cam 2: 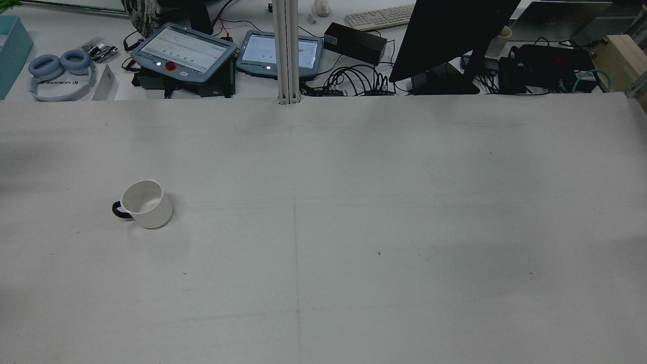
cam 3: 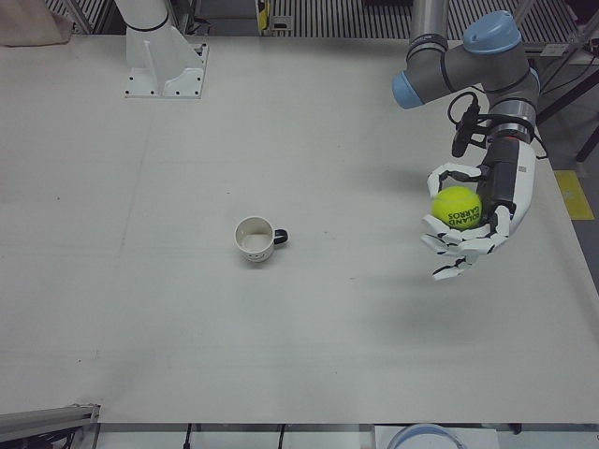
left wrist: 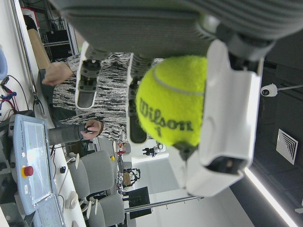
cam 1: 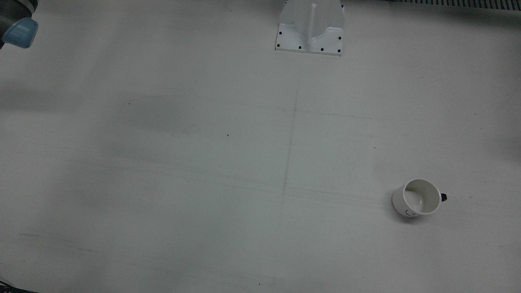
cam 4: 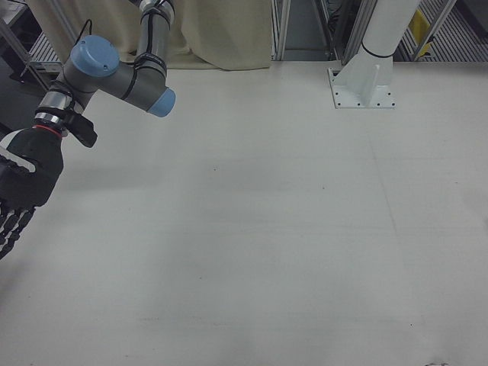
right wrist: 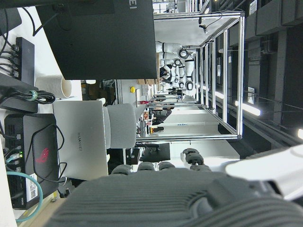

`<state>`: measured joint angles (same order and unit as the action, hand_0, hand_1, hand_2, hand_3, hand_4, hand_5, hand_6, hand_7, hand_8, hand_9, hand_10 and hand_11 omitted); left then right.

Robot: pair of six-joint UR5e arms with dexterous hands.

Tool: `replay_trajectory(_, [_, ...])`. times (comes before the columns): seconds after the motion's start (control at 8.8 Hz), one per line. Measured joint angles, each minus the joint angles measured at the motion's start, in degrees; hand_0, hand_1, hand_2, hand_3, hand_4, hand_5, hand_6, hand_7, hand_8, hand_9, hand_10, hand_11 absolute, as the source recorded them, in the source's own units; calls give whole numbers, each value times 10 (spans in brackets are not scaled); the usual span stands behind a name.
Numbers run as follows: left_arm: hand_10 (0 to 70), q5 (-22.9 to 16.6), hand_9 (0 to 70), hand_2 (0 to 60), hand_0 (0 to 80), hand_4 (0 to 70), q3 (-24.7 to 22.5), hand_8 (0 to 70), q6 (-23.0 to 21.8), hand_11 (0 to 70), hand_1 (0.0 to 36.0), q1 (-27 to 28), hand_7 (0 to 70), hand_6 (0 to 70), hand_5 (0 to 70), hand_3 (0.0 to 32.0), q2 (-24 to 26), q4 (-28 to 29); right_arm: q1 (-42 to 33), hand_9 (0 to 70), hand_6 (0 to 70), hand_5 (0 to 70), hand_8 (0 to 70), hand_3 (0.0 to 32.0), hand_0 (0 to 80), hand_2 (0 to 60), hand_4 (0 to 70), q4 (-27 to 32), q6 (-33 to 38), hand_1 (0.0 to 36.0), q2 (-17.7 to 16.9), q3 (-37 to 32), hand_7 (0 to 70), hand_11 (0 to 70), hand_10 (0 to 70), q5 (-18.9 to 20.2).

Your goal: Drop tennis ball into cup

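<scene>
A white cup (cam 3: 254, 238) with a dark handle stands upright on the table; it also shows in the front view (cam 1: 417, 198) and the rear view (cam 2: 145, 203). My left hand (cam 3: 473, 220) is shut on a yellow tennis ball (cam 3: 456, 207), held above the table well to the right of the cup in the left-front view. The ball fills the left hand view (left wrist: 173, 99) between the fingers (left wrist: 229, 118). My right hand (cam 4: 19, 191) hangs at the left edge of the right-front view, fingers apart and empty.
A white arm pedestal (cam 1: 311, 26) stands at the back of the table. Beyond the far edge are teach pendants (cam 2: 184, 50), a monitor (cam 2: 450, 35) and cables.
</scene>
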<state>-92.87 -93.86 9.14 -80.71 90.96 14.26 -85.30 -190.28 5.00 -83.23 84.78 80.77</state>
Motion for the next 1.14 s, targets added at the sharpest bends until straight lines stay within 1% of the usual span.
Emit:
replay_trajectory(0.11, [140, -1, 386, 600, 800, 74, -4, 462, 0, 241, 360, 0, 578, 700, 337, 272, 0, 0, 0, 0, 0, 0, 0, 0, 0, 0, 0, 0, 0, 0, 0, -1, 0, 0, 0, 0])
replay_trajectory(0.23, [138, -2, 388, 600, 800, 69, -29, 454, 0, 239, 360, 1, 590, 700, 322, 272, -2, -12, 0, 0, 0, 0, 0, 0, 0, 0, 0, 0, 0, 0, 0, -1, 0, 0, 0, 0])
replay_trajectory(0.34, [138, -6, 384, 600, 800, 58, -69, 457, 1, 238, 360, 5, 576, 700, 330, 280, -4, -35, 0, 0, 0, 0, 0, 0, 0, 0, 0, 0, 0, 0, 0, -1, 0, 0, 0, 0])
replay_trajectory(0.45, [141, -10, 383, 600, 800, 41, -109, 465, 1, 243, 360, 19, 558, 700, 339, 282, -5, -62, 0, 0, 0, 0, 0, 0, 0, 0, 0, 0, 0, 0, 0, -1, 0, 0, 0, 0])
replay_trajectory(0.57, [141, -10, 385, 542, 800, 19, -149, 449, 3, 243, 360, 55, 574, 677, 310, 294, -5, -86, 0, 0, 0, 0, 0, 0, 0, 0, 0, 0, 0, 0, 0, -1, 0, 0, 0, 0])
replay_trajectory(0.68, [139, -8, 378, 526, 800, 0, -178, 450, 9, 241, 360, 100, 551, 674, 312, 312, -5, -102, 0, 0, 0, 0, 0, 0, 0, 0, 0, 0, 0, 0, 0, -1, 0, 0, 0, 0])
replay_trajectory(0.8, [137, -6, 375, 508, 800, 0, -198, 446, 22, 238, 360, 139, 545, 646, 306, 320, -5, -110, 0, 0, 0, 0, 0, 0, 0, 0, 0, 0, 0, 0, 0, -1, 0, 0, 0, 0])
replay_trajectory(0.91, [137, -5, 368, 522, 800, 0, -210, 465, 37, 238, 360, 172, 509, 700, 336, 320, -6, -113, 0, 0, 0, 0, 0, 0, 0, 0, 0, 0, 0, 0, 0, -1, 0, 0, 0, 0])
replay_trajectory(1.02, [139, -2, 372, 494, 800, 0, -216, 457, 56, 242, 360, 203, 521, 696, 322, 320, -6, -111, 0, 0, 0, 0, 0, 0, 0, 0, 0, 0, 0, 0, 0, -1, 0, 0, 0, 0])
replay_trajectory(1.14, [137, 13, 381, 475, 800, 0, -217, 445, 75, 238, 360, 237, 559, 623, 297, 302, -6, -104, 0, 0, 0, 0, 0, 0, 0, 0, 0, 0, 0, 0, 0, -1, 0, 0, 0, 0])
